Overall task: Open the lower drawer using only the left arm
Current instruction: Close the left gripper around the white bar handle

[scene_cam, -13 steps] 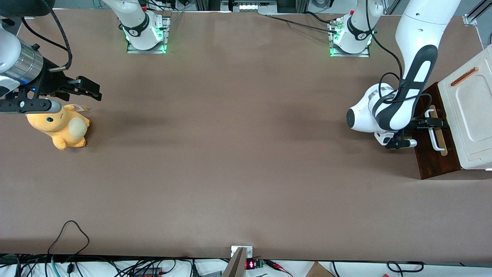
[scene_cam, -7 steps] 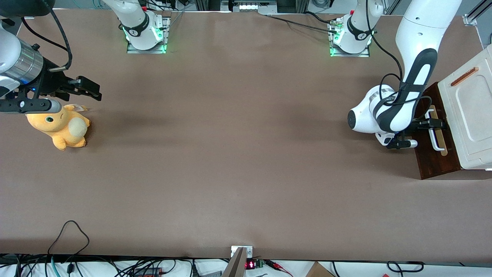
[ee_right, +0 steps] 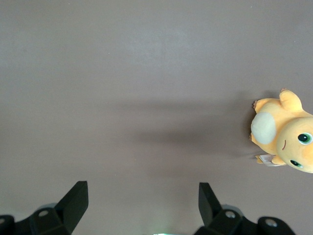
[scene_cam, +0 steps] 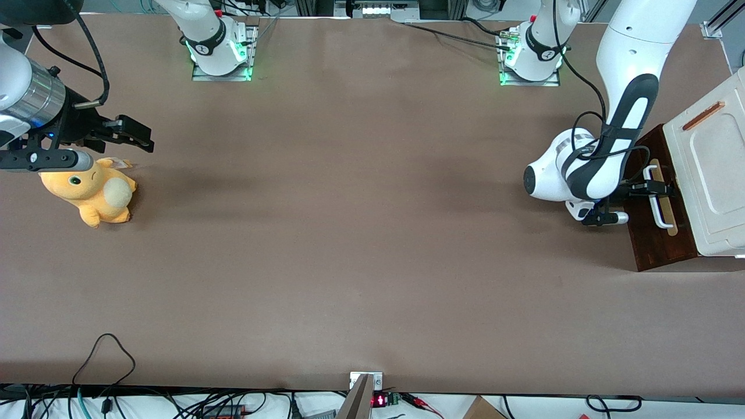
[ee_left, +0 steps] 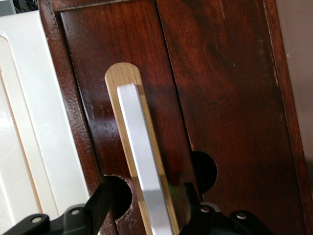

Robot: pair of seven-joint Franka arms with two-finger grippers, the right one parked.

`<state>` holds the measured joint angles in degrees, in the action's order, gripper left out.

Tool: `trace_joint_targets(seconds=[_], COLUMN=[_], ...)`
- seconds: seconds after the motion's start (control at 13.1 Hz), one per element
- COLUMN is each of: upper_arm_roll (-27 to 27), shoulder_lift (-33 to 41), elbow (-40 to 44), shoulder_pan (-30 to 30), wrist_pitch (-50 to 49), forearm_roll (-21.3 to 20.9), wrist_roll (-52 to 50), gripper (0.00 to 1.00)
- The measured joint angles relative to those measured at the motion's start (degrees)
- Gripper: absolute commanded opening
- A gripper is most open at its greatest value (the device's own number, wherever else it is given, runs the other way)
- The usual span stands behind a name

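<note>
At right edge of front view, mid-height: the lower drawer (scene_cam: 652,233), dark reddish-brown front, white bar handle (scene_cam: 656,198) mounted on a pale wood strip (scene_cam: 669,201). It sits under the cream-white panel (scene_cam: 707,174) with the small orange-brown strip (scene_cam: 703,116). No pale interior shows, so I judge the drawer not yet opened.

The left arm (scene_cam: 617,116) comes down from the upper right of the front view; its gripper (scene_cam: 651,187) is at the handle. In the wrist view the gripper (ee_left: 149,200) has one finger on each side of the handle (ee_left: 142,161). The fingers (ee_left: 105,198) stand apart, with a gap showing between pad and bar; not clamped.

Step in hand, by my judgement: secure the bar, then pull.
- Bring the fingers together onto the bar squarely before any pull, so it cannot slip out.
- The handle runs slightly tilted across the wrist view, so a small wrist correction would give flatter pad contact.
- Pull straight out along the drawer's slide direction, away from the cabinet; a skewed pull may bind the drawer or drag the whole cabinet over the brown table (scene_cam: 349,233).
- Keep the pull slow and level; no lifting.

At the parked arm's end of the table, left of front view: a yellow plush toy (scene_cam: 93,195) with a small white tag, its print too small to read. No brand, label or other writing is legible on the drawer or the arm.
</note>
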<state>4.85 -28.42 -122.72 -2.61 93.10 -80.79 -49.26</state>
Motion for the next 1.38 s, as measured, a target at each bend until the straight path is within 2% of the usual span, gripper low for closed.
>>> trace_joint_targets(seconds=[0.53,1.15,1.38], upper_arm_roll=[-0.01,-0.43,-0.76], shoulder_lift=[-0.44,-0.63,-0.63], elbow=[0.01,0.04,0.08], shoulder_pan=[-0.03,-0.02,-0.02], wrist_pitch=[0.77,0.98,1.41], forearm_roll=[0.00,0.00,0.00], wrist_roll=[0.02,0.02,0.03], gripper=[0.37,0.37,0.30])
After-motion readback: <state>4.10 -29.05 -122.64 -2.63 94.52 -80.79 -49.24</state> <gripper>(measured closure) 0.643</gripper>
